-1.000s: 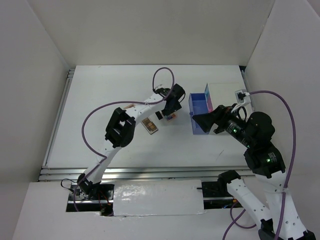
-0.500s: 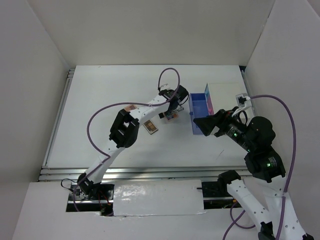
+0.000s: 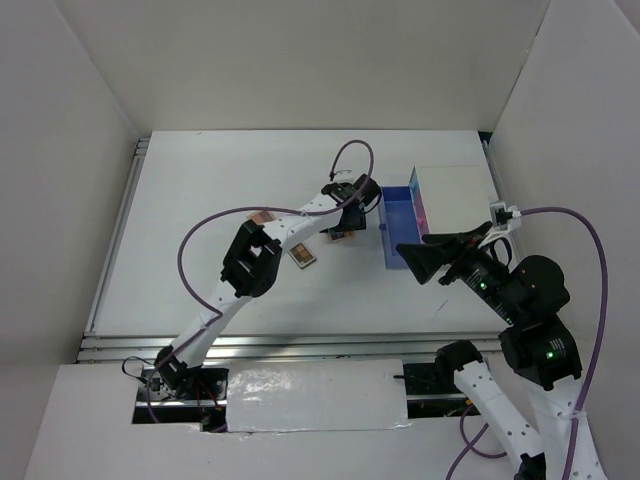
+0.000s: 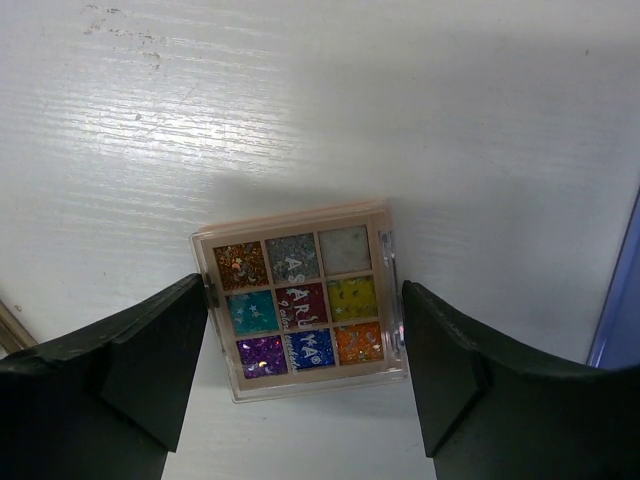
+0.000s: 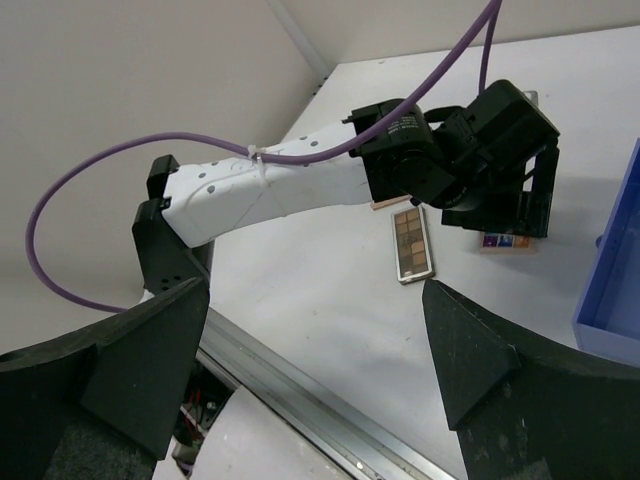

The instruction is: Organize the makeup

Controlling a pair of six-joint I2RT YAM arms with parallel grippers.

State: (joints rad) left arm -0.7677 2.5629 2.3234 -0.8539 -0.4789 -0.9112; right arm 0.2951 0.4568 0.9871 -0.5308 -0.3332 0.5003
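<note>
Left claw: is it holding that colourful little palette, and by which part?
The left claw flanks the palette at two opposite edges, flat on the table; whether it grips cannot be told.

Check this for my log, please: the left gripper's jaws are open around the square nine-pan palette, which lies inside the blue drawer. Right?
Not quite. The left gripper does have its jaws open around the square nine-pan palette, but the palette lies on the white table, beside the blue drawer, not inside it. The left wrist view shows this.
</note>
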